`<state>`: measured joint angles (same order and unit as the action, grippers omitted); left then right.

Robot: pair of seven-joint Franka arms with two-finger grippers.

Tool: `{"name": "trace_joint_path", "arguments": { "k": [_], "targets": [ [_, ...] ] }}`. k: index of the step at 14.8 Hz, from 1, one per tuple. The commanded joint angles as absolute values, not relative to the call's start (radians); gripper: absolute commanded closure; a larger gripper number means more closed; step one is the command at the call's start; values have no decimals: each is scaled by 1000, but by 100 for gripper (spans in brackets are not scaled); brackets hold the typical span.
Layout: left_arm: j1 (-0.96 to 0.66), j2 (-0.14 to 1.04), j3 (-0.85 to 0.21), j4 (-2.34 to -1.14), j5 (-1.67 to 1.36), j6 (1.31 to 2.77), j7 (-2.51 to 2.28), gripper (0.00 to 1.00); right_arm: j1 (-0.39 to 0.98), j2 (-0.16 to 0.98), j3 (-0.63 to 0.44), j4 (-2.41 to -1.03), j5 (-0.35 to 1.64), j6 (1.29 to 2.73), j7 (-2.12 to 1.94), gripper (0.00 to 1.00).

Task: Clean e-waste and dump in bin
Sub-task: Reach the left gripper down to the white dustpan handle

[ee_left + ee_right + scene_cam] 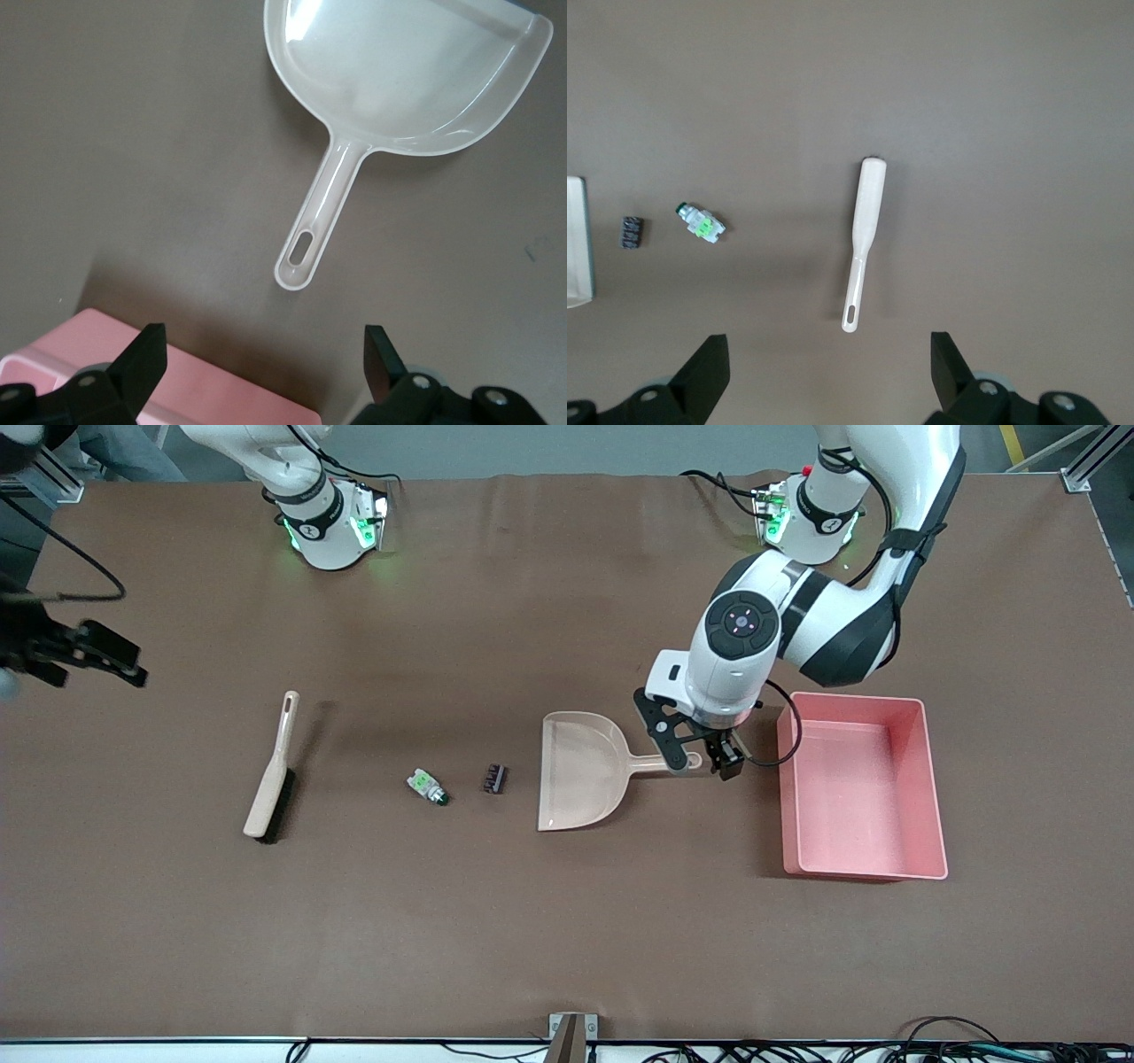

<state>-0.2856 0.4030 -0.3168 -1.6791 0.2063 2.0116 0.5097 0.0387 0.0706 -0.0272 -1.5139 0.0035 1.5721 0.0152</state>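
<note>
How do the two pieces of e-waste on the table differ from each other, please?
The white-and-green component is pale with a dark green tip; the black ribbed block is dark all over. The component looks longer and lies slanted; the block is squat. The block lies closer to the dustpan, the component closer to the brush. Both rest untouched on the table.

brush (271, 772) toward right arm's end, e-waste (426, 786) between it and dustpan (580, 771), bin (858, 786) toward left arm's end
</note>
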Motion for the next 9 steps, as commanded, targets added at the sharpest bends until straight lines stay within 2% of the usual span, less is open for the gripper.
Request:
{"name": "trace_joint_path", "arguments": {
  "k": [1,6,9],
  "targets": [
    [-284,410,-331,-1672,224,2019,540,3,54,100,-26,-1509,-12,1556,23,0],
    [-299,446,-333,-1674,225,2046,620,2,37,172,-28,-1544,-14,1567,9,0],
    [-308,475,-334,-1674,256,2098,627,3,35,167,-29,-1717,-12,1728,11,0]
  ]
}}
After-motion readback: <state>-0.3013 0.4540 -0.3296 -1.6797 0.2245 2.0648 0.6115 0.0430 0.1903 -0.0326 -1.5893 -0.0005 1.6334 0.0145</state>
